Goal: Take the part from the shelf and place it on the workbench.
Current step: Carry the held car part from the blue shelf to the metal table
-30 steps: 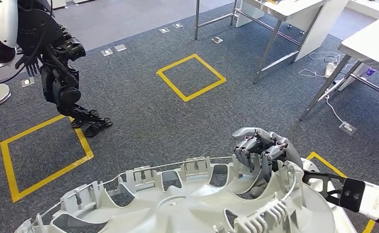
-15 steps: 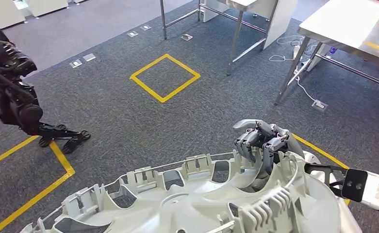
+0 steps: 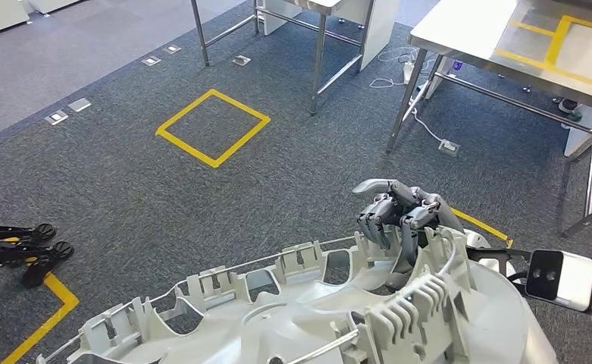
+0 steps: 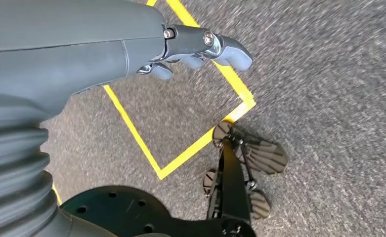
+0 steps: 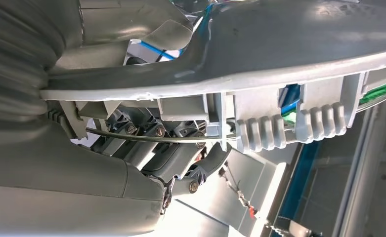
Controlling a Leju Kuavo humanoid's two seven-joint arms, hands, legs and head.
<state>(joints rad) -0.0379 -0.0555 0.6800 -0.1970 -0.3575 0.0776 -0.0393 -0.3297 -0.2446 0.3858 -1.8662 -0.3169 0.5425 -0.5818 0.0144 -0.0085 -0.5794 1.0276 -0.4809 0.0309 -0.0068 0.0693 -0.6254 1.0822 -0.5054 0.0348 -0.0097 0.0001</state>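
The left hand (image 4: 200, 47) hangs over speckled grey carpet (image 3: 126, 189), its smooth grey fingers apart and holding nothing, above a taped yellow square (image 4: 181, 128). In the head view another yellow square (image 3: 212, 127) marks the carpet farther off.

The part (image 3: 292, 318) fills the near middle of the head view: a broad, round, pale grey moulded plastic disc, like a wheel cover seen from its back. It lies roughly flat with its ribbed inner face up. A ring of blocky clips and cut-out openings stands along its far rim, and a thin wire hoop runs round through them. Being round, it shows no clear long axis.

The right hand (image 3: 402, 216) grips the far right rim, its dark fingers curled over the edge and down into an opening. Far right stands a steel worktop (image 3: 505, 45) with yellow tape lines.
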